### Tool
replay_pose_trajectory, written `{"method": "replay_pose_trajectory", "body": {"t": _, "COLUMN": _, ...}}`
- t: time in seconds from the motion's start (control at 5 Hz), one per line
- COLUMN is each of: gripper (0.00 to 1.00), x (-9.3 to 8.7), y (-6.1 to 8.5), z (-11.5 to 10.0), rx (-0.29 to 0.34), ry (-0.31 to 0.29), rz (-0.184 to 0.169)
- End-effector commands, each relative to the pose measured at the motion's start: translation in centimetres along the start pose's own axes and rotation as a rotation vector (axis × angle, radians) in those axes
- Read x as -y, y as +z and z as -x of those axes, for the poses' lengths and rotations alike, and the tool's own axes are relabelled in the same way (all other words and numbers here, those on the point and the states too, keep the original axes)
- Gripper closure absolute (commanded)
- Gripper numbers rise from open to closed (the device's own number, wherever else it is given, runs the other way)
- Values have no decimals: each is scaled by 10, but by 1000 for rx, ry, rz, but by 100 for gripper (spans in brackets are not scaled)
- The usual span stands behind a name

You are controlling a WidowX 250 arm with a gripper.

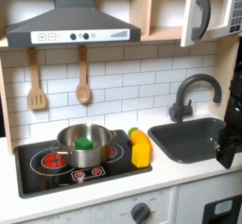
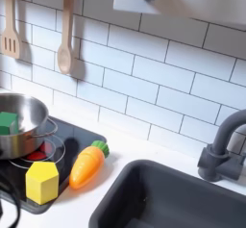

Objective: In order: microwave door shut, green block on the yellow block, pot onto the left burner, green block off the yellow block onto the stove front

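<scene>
My black gripper (image 1: 228, 145) hangs low at the first exterior view's right edge beside the dark sink; I cannot tell how far its jaws are parted or whether they hold anything. The white microwave door with grey handle (image 1: 201, 16) stands ajar directly above it, so I judge the reach is straight up

Open above the pot (image 1: 86, 145), green block (image 1: 84, 143) reachable from overhead. Crowded at the first exterior view's right of the pot by yellow block (image 1: 142, 153) and carrot (image 2: 86, 164). Free cooktop strip (image 1: 85, 177) in front. Open sink (image 1: 189, 138), faucet (image 1: 189, 91) behind it.
</scene>
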State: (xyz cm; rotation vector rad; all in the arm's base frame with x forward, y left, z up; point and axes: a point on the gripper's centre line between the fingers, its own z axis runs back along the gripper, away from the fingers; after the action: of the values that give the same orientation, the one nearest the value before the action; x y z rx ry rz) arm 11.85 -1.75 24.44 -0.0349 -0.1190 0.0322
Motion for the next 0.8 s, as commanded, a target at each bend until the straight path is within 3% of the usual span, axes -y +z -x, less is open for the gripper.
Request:
{"method": "replay_pose_trajectory", "body": {"t": 0.0, "gripper": 0, "x": 0, "y": 0, "z": 0, "rx": 2, "ry": 0, "rz": 0}}
{"method": "replay_pose_trajectory", "body": {"t": 0.2, "gripper": 0, "x": -2, "y": -4, "z": -1, "rx": 1, "ry": 11, "rz": -5}}
{"method": "replay_pose_trajectory", "body": {"t": 0.6, "gripper": 0, "x": 2, "y": -9, "z": -23, "rx": 50, "ry": 22, "rz": 20}}
